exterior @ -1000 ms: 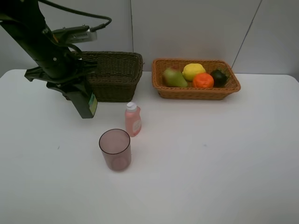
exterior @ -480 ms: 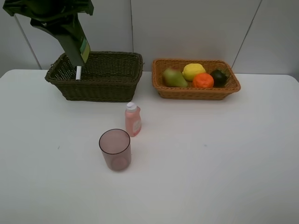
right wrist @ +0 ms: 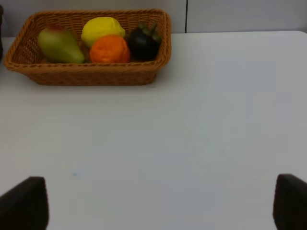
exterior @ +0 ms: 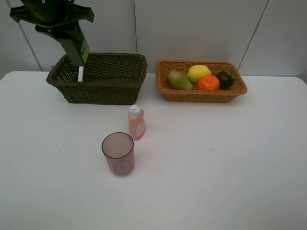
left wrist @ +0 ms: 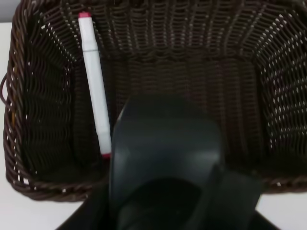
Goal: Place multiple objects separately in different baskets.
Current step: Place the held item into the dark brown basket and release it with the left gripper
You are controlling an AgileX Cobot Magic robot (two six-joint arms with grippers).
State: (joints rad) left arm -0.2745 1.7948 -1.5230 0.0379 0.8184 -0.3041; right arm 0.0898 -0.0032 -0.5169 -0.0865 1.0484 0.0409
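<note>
The left gripper pinches the green box over the dark basket in the upper left of the high view, where the marker lies. Next it should lower the box in and let go. The right gripper is spread wide, empty; the pink bottle and cup stand lower down.

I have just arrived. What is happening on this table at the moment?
The left gripper holds a dark green box tilted above the dark basket, not yet released. A white marker lies inside that basket. The light basket holds the pear, lemon, orange and mangosteen. The small pink bottle and pink cup stand on the table. The right gripper is open and holds nothing.
</note>
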